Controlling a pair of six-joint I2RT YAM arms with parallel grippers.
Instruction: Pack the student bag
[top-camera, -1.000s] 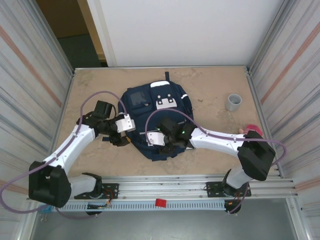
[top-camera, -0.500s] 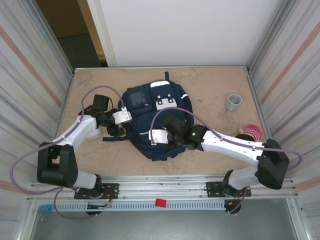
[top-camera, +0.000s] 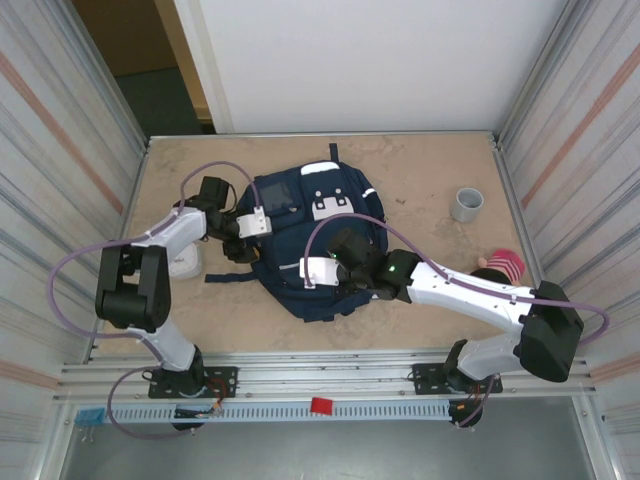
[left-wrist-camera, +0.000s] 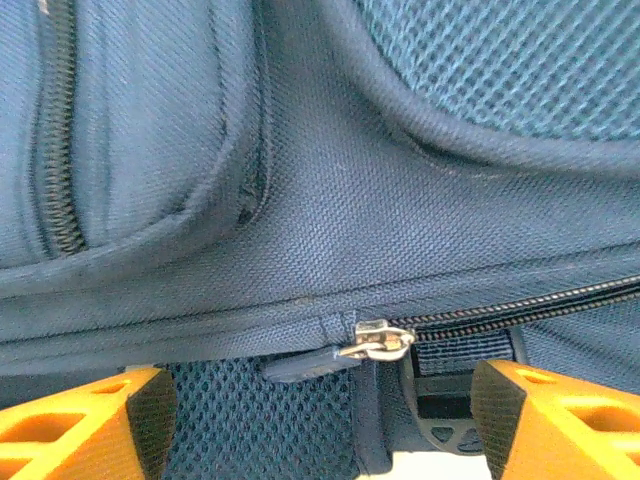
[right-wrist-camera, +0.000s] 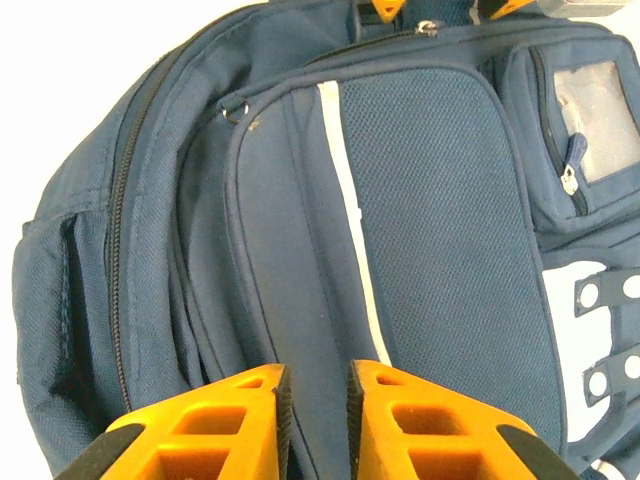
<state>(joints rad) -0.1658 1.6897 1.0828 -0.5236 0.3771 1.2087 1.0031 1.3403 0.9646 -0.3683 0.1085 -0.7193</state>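
Framing the zipper while the student bag (top-camera: 283, 235) is lying flat, front up, in the middle of the worktop (top-camera: 420, 190).
The left gripper (left-wrist-camera: 322, 400) is holding its jaws wide apart either side of the zipper pull (left-wrist-camera: 378, 342) on the bag's left edge, probably preparing to draw it; the right gripper (right-wrist-camera: 313, 385) is hanging over the front pocket, jaws almost together, perhaps steadying fabric, though I cannot tell whether they are pinching any.

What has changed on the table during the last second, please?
The left gripper moved along the left edge of the student bag toward its top, jaws open. The right gripper rose slightly over the bag's front. The bag and gray cup stayed put.
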